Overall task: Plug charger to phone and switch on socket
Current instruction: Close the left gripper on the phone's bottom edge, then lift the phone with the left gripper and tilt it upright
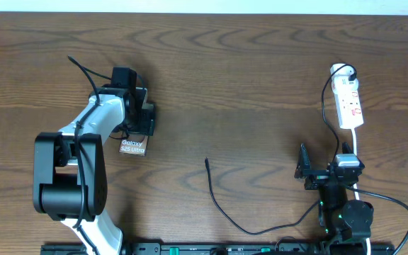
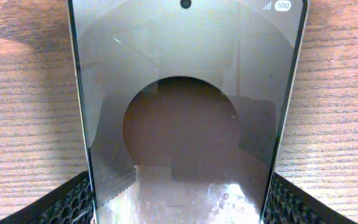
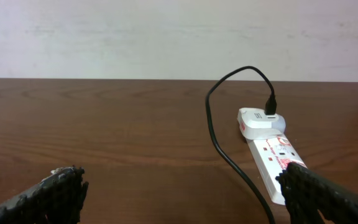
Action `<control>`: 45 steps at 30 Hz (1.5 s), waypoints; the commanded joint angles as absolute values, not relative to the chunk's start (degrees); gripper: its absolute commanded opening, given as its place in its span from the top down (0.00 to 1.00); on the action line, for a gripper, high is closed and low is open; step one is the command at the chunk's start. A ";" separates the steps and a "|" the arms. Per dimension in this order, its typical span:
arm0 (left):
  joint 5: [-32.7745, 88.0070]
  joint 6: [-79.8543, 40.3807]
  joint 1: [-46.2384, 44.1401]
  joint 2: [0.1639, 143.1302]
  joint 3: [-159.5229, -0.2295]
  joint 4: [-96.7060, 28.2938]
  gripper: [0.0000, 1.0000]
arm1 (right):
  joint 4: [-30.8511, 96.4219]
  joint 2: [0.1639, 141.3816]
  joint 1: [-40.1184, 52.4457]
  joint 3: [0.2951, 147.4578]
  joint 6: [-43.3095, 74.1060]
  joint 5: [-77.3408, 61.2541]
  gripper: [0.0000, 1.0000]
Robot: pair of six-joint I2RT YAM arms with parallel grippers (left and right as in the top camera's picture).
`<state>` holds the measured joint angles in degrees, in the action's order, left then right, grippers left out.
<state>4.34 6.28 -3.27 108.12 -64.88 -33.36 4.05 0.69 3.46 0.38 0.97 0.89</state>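
The phone [image 1: 133, 146] lies at the left of the table, its white lettering showing. My left gripper [image 1: 139, 127] reaches over its far end. In the left wrist view the phone [image 2: 185, 112] fills the frame, and my left gripper [image 2: 179, 208] is shut on it, one finger against each long edge. The charger's black cable [image 1: 222, 209] curls across the middle, its plug tip [image 1: 207, 161] lying free. The white socket [image 1: 350, 103] sits at the right with the cable [image 3: 216, 137] plugged into an adapter [image 3: 260, 121]. My right gripper [image 3: 188, 199] stands open and holds nothing, just short of the socket [image 3: 277, 160].
The socket's white lead [image 1: 360, 152] runs back along the right arm [image 1: 346, 212]. The left arm's black elbow [image 1: 136, 248] takes up the near left. A pale wall [image 3: 166, 37] rises behind the table's far edge.
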 commanded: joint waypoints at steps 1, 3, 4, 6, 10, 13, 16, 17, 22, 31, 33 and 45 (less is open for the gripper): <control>4.91 6.87 -3.36 109.62 -64.10 -33.54 0.93 | 4.29 0.38 3.84 0.32 0.36 1.15 0.01; 4.93 6.87 -3.36 109.40 -64.29 -33.69 0.93 | 4.29 0.38 3.84 0.32 0.36 1.15 0.01; 4.91 6.87 -3.36 109.21 -64.45 -33.80 0.93 | 4.29 0.38 3.84 0.32 0.36 1.15 0.01; 4.93 6.87 -3.36 108.53 -64.79 -34.11 0.93 | 4.29 0.38 3.84 0.32 0.36 1.15 0.01; 4.93 6.87 -3.36 106.56 -65.78 -34.81 0.93 | 4.29 0.38 3.84 0.32 0.36 1.15 0.01; 4.91 6.87 -3.36 104.31 -66.00 -35.05 0.93 | 4.29 0.38 3.84 0.32 0.36 1.15 0.01; 4.93 6.85 -3.36 102.19 -66.00 -35.11 0.93 | 4.29 0.38 3.84 0.32 0.36 1.15 0.01; 4.93 6.85 -3.36 100.90 -66.00 -35.38 0.93 | 4.29 0.38 3.84 0.32 0.36 1.15 0.01; 5.87 6.85 -3.36 98.17 -66.02 -36.38 0.93 | 4.29 0.38 3.84 0.32 0.36 1.15 0.01; 26.57 2.85 -3.33 93.73 -66.04 -37.58 0.93 | 4.29 0.38 3.84 0.32 0.36 1.15 0.01; 31.44 -0.01 -3.33 92.84 -66.04 -37.34 0.93 | 4.29 0.38 3.84 0.32 0.36 1.15 0.01; 63.29 -33.10 -3.29 91.26 -66.04 -28.12 0.93 | 4.29 0.38 3.84 0.32 0.36 1.15 0.01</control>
<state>48.64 -19.31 -3.27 92.88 -64.90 -30.70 4.05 0.69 3.46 0.38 0.97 0.89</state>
